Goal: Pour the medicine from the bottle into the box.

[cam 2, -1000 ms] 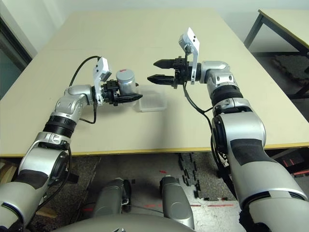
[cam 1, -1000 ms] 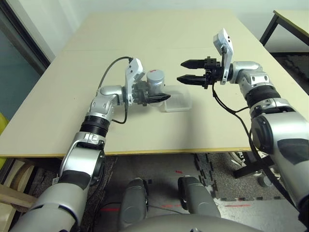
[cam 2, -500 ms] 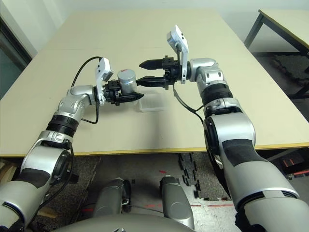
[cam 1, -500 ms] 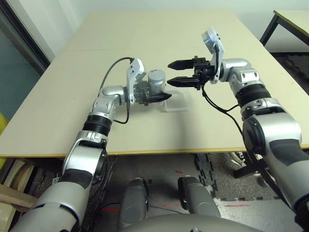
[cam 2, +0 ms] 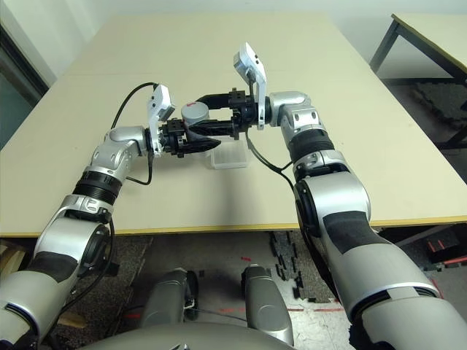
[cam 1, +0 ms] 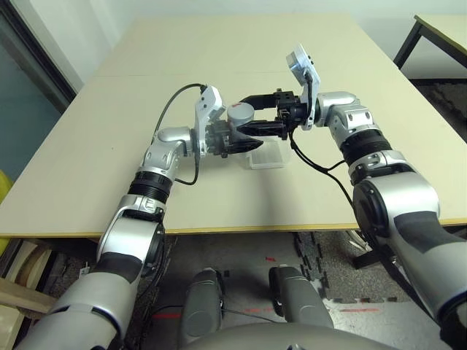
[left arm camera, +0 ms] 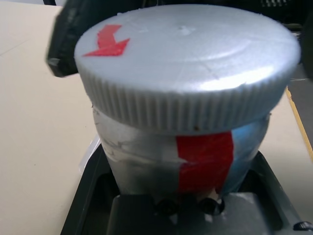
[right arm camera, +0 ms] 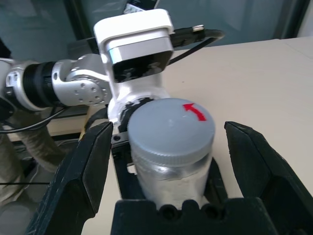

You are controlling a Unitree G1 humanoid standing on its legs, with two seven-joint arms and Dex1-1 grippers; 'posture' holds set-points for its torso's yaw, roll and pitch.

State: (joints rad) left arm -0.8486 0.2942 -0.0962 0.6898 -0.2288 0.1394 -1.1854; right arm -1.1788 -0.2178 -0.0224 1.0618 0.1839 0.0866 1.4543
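Observation:
My left gripper (cam 1: 235, 140) is shut on the bottle (cam 1: 239, 122), a silver-grey cylinder with a red and white label, and holds it upright just above the table. The bottle's round grey cap (right arm camera: 171, 128) with a red arrow is on. My right gripper (cam 1: 249, 114) has come in from the right and stands open, one black finger (right arm camera: 83, 171) on each side of the cap, with gaps to it. The box (cam 1: 266, 154), a clear shallow square tray, lies on the table just right of and below the bottle. The medicine is hidden.
The beige table (cam 1: 241, 51) stretches wide behind and to both sides. Its front edge (cam 1: 219, 230) lies close to my body. A second table (cam 1: 441, 29) stands at the far right. A black cable (cam 1: 171, 102) loops off my left wrist.
My right gripper has moved left, still open, from beyond the box to straddle the bottle's cap. My left gripper has kept the bottle in about the same place.

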